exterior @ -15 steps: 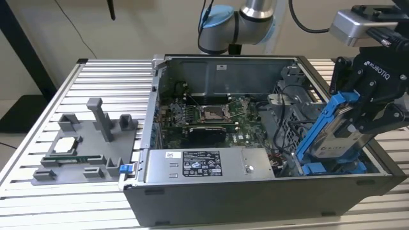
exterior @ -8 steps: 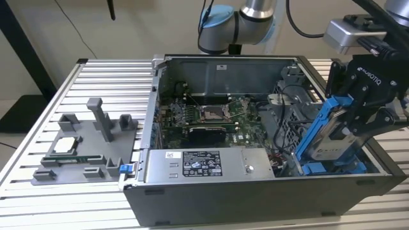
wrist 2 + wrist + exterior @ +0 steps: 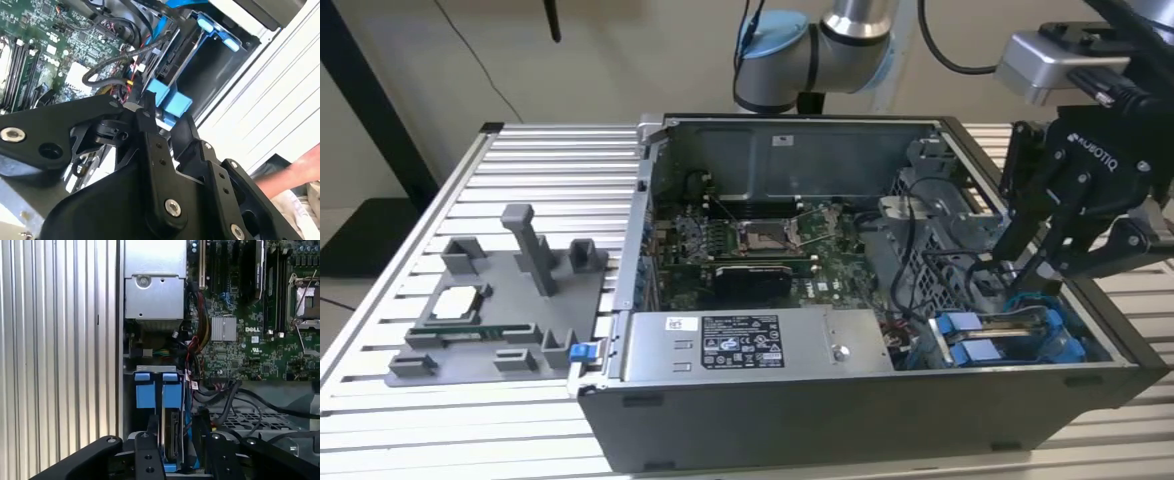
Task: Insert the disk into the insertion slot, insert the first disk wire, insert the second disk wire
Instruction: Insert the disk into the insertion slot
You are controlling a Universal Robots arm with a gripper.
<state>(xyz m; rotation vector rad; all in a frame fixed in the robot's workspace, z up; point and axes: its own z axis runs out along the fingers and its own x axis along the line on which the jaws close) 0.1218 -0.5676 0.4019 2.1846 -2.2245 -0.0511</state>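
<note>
One step done, I judge: disk (image 3: pixel 172 437) on edge, fully down insertion slot (image 3: pixel 1075 338). Gripper (image 3: pixel 175 426) open, not pinching its blue carrier. Needs no push; first disk wire next.

One table (image 3: pixel 454 425) carries one open computer case (image 3: pixel 854 415) and one grey holder (image 3: pixel 507 305). On the holder lie one processor chip (image 3: pixel 458 303) and one memory stick (image 3: pixel 474 332). Inside the case are one motherboard (image 3: pixel 707 245), one processor socket (image 3: pixel 761 236), one power-supply box (image 3: pixel 747 345) and one drive bay (image 3: pixel 215 80). The bay has two blue tabs (image 3: pixel 144 395) and one disk (image 3: pixel 172 435). One arm (image 3: pixel 827 40) bears one pincer (image 3: pixel 1041 280). One person's hand (image 3: pixel 307 167) appears in the second wrist view.
</note>
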